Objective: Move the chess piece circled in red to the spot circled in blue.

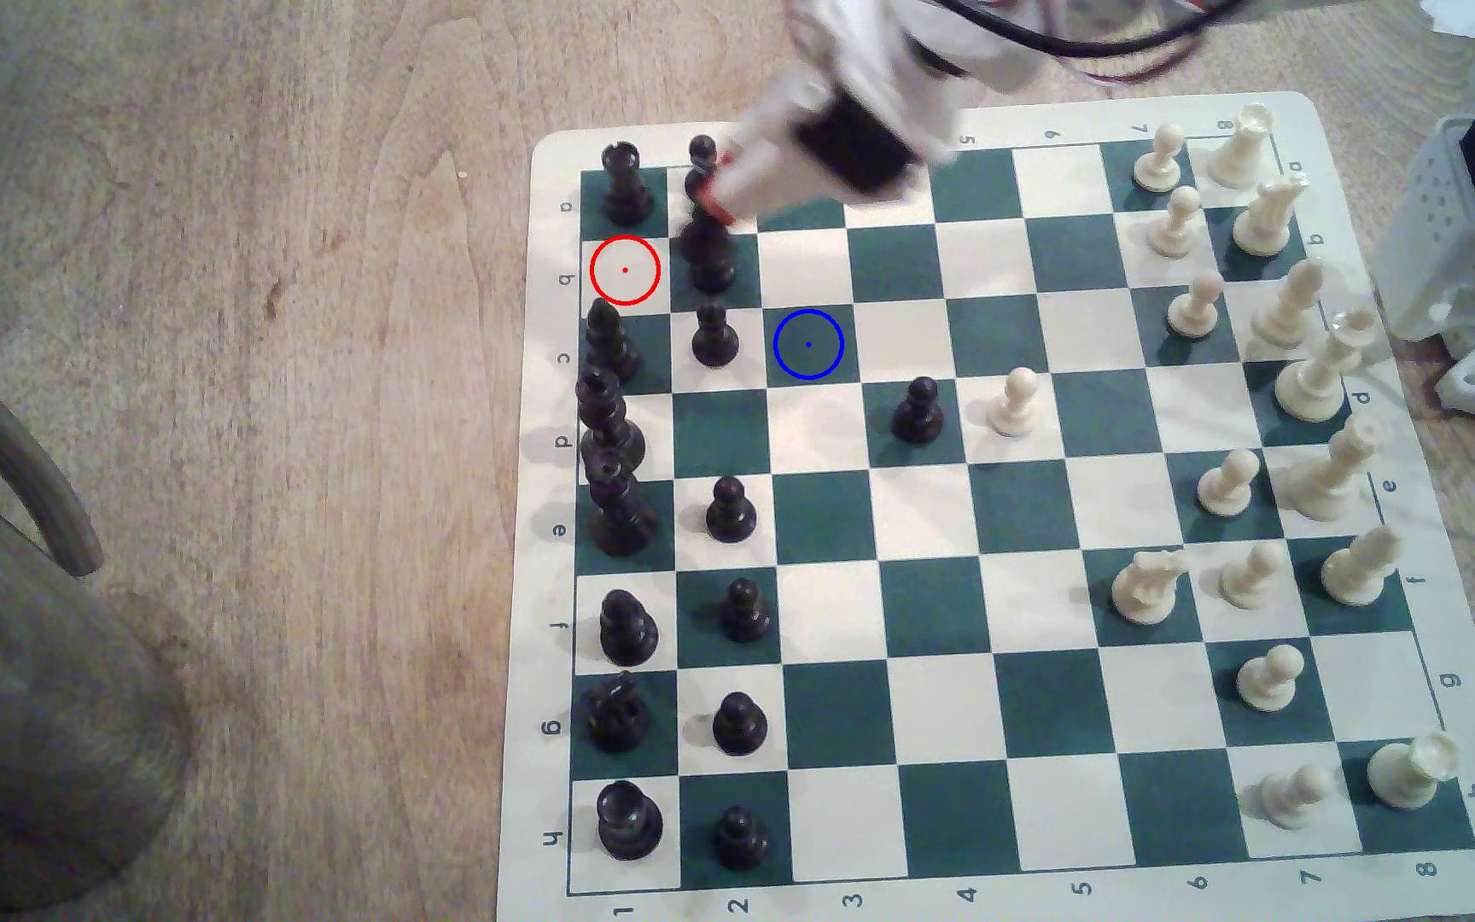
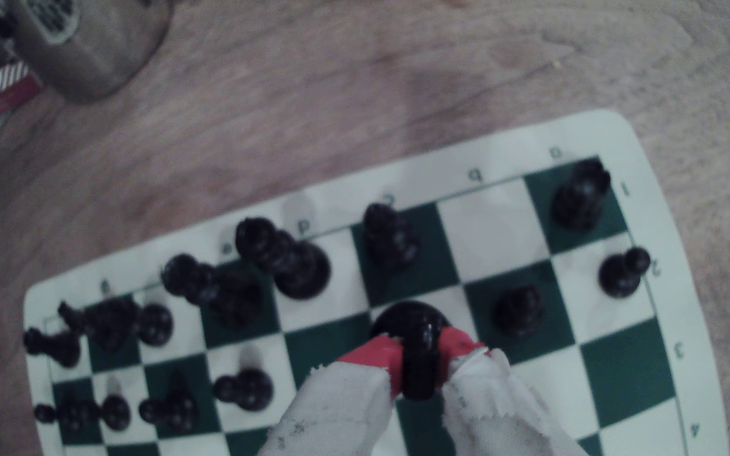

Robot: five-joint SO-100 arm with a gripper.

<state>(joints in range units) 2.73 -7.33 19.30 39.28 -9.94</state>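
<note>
Gripper [image 2: 418,350] with red-tipped fingers [image 2: 372,355] was clamped on the black knight [image 2: 418,350], holding it raised above the chessboard [image 1: 982,496] near its a-b rows, beside the black pawns; the blue-ringed square [image 1: 808,344] lay bare, red-ringed square [image 1: 625,269] vacant.

A worn wooden tabletop [image 1: 228,355] lies under soft, dim light.

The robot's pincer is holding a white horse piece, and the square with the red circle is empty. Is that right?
Almost. The horse piece in the pincer is black, not white, as the wrist view shows. The square with the red circle is indeed empty.
</note>
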